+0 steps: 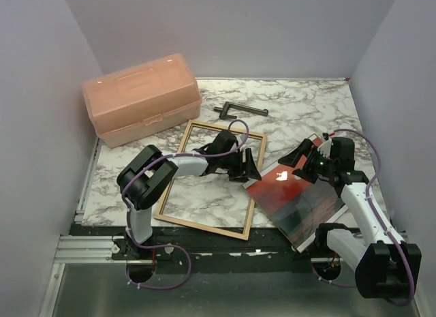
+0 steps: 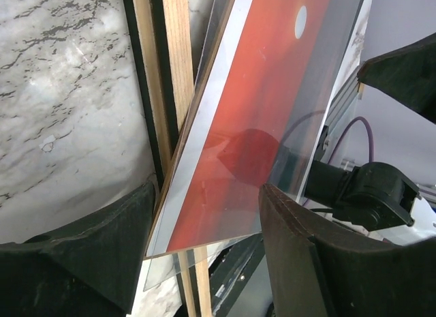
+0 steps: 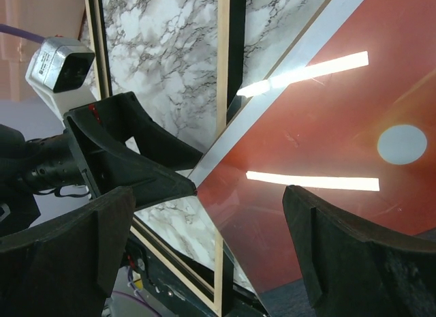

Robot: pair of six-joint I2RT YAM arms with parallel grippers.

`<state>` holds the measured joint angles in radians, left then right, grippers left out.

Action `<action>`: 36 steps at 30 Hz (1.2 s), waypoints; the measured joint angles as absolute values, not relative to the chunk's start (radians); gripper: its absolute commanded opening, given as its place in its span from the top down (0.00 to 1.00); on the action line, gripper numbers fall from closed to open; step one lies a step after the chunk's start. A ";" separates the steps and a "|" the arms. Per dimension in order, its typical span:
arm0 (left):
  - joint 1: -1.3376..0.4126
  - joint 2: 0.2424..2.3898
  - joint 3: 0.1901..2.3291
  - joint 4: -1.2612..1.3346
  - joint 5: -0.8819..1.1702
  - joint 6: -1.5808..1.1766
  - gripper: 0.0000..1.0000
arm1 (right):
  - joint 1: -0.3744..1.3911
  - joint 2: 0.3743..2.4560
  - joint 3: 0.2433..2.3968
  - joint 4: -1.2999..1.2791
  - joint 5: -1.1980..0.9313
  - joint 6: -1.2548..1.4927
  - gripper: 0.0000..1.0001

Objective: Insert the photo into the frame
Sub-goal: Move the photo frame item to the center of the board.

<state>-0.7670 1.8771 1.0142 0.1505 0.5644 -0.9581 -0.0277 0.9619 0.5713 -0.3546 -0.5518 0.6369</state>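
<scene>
The photo (image 1: 293,194), a glossy red sunset print with a white sun, lies tilted at the right of the marble table. Its left corner overlaps the right rail of the frame (image 1: 201,225), which lies flat with its tan wood face up. My left gripper (image 1: 246,168) straddles that corner. In the left wrist view the photo (image 2: 272,92) runs between the open fingers of the left gripper (image 2: 206,194), and a clear sheet edge shows under it. My right gripper (image 1: 306,165) hangs open over the photo's far edge, with the print (image 3: 327,112) below its fingers and nothing held.
A peach plastic toolbox (image 1: 142,99) stands at the back left. A black T-shaped tool (image 1: 238,111) lies behind the frame. Grey walls close in both sides and the back. A metal rail (image 1: 88,249) runs along the near table edge.
</scene>
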 measured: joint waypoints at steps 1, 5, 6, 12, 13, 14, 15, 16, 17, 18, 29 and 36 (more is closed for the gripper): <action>-0.767 1.880 1.014 0.153 0.567 -0.957 0.37 | -0.028 0.962 0.571 -0.355 -0.554 0.638 0.00; -0.767 1.890 1.014 0.154 0.577 -0.953 0.37 | -0.028 0.958 0.571 -0.357 -0.563 0.641 0.00; -0.769 1.893 1.014 0.149 0.577 -0.948 0.37 | -0.028 0.955 0.571 -0.358 -0.564 0.644 0.00; -0.791 1.901 1.040 0.035 0.573 -0.900 0.52 | -0.028 0.940 0.571 -0.360 -0.571 0.650 0.00; -0.796 1.901 1.048 0.014 0.567 -0.886 0.54 | -0.028 0.940 0.571 -0.360 -0.572 0.651 0.00; -0.799 1.901 1.054 0.001 0.558 -0.877 0.57 | -0.028 0.940 0.571 -0.361 -0.574 0.653 0.00; -0.799 1.901 1.056 -0.010 0.554 -0.868 0.57 | -0.028 0.940 0.571 -0.361 -0.575 0.654 0.00; -0.799 1.901 1.056 -0.016 0.551 -0.862 0.58 | -0.028 0.940 0.571 -0.361 -0.578 0.654 0.00; -0.799 1.901 1.056 -0.025 0.549 -0.856 0.60 | -0.028 0.940 0.571 -0.361 -0.580 0.654 0.00; -0.799 1.901 1.056 -0.034 0.549 -0.852 0.61 | -0.028 0.940 0.571 -0.361 -0.583 0.655 0.00; -0.778 1.868 1.026 0.070 0.591 -0.896 0.98 | -0.028 0.929 0.612 -0.381 -0.602 0.661 0.00; -0.768 1.849 0.990 0.239 0.627 -0.995 1.00 | -0.028 0.925 0.622 -0.395 -0.612 0.665 0.00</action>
